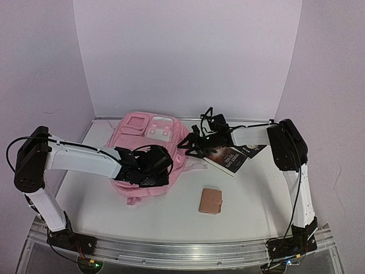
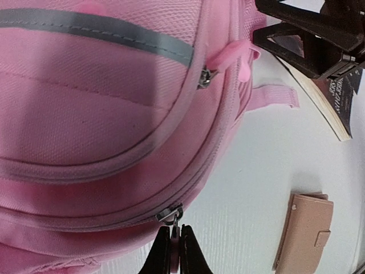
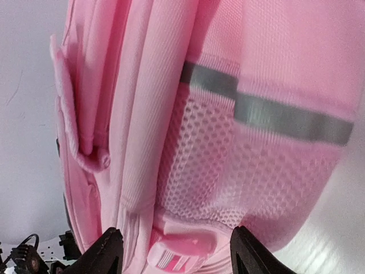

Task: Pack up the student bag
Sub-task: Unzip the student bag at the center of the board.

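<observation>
The student bag (image 1: 130, 138), a big pink backpack with a grey stripe, lies on the table at centre left. My left gripper (image 2: 175, 242) is shut on the pink zipper pull (image 2: 175, 229) that hangs from a metal slider (image 2: 169, 213) at the bag's near edge. From above, the left gripper (image 1: 155, 166) rests over the bag's near part. My right gripper (image 3: 177, 251) is open, its black fingers (image 3: 108, 246) set either side of the bag's side wall beneath the mesh pocket (image 3: 228, 165), gripping nothing. The top view has the right gripper (image 1: 189, 145) at the bag's right edge.
A dark-covered book (image 1: 231, 157) lies right of the bag, under the right arm. A tan snap wallet (image 1: 210, 201) lies nearer the front, also in the left wrist view as the wallet (image 2: 305, 231). White walls enclose the table at back and sides.
</observation>
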